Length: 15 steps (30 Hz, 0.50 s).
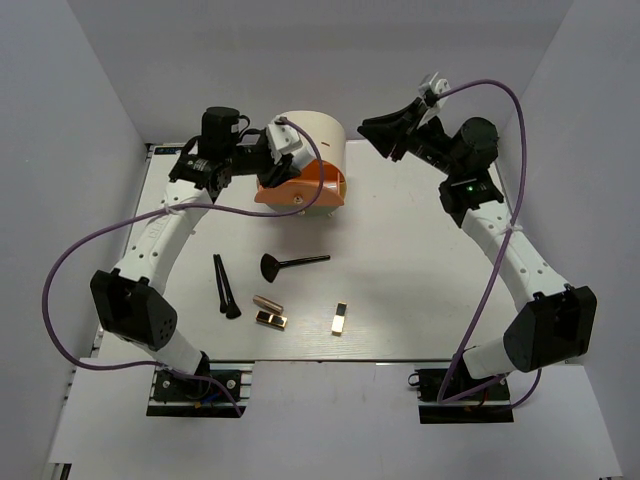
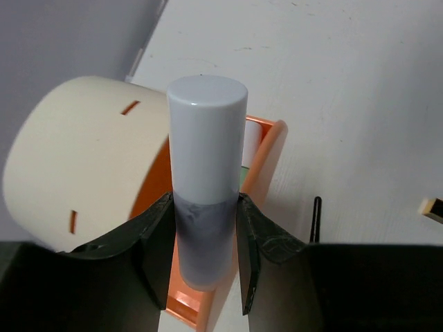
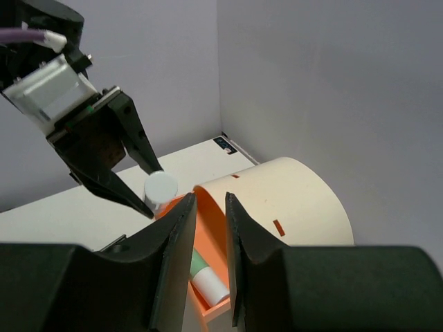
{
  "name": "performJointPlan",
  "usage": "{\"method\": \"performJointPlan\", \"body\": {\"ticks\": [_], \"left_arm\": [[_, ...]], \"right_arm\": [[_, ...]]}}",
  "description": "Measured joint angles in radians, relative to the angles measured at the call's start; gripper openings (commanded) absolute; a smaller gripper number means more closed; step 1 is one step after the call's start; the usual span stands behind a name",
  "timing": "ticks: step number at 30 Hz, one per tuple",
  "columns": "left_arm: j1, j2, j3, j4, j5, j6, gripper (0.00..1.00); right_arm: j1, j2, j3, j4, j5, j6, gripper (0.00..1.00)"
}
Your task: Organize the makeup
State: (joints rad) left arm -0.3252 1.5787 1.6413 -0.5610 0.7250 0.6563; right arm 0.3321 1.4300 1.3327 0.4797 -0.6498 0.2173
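Observation:
My left gripper (image 2: 205, 207) is shut on a tilted white tube (image 2: 206, 138), held over the open orange drawer (image 2: 266, 149) of the cream box (image 2: 76, 159). In the right wrist view the tube's cap (image 3: 160, 187) shows above the drawer (image 3: 208, 228), and a mint-green bottle (image 3: 206, 273) lies inside it. My right gripper (image 3: 208, 200) hangs in the air to the right of the box, nearly shut, with nothing between its fingers. On the table lie a fan brush (image 1: 290, 263), black brushes (image 1: 225, 287), a copper lipstick (image 1: 267, 302) and two gold-and-black cases (image 1: 271, 320) (image 1: 340, 319).
The cream cylindrical box (image 1: 318, 145) stands at the back of the table, with grey walls close behind and on both sides. Purple cables loop off both arms.

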Motion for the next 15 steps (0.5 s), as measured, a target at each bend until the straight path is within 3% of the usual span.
{"method": "performJointPlan", "body": {"ticks": [5, 9, 15], "left_arm": [[-0.014, 0.002, -0.047, 0.001, -0.002, 0.003, 0.21], [-0.023, 0.002, -0.049, 0.006, -0.009, 0.003, 0.36], [-0.027, 0.002, -0.061, 0.027, -0.023, 0.002, 0.34]], "right_arm": [[-0.008, -0.006, -0.017, 0.013, 0.0, 0.012, 0.29], [-0.012, -0.012, -0.022, 0.02, 0.0, 0.016, 0.29], [-0.016, -0.028, -0.038, 0.032, -0.001, 0.023, 0.29]]}}
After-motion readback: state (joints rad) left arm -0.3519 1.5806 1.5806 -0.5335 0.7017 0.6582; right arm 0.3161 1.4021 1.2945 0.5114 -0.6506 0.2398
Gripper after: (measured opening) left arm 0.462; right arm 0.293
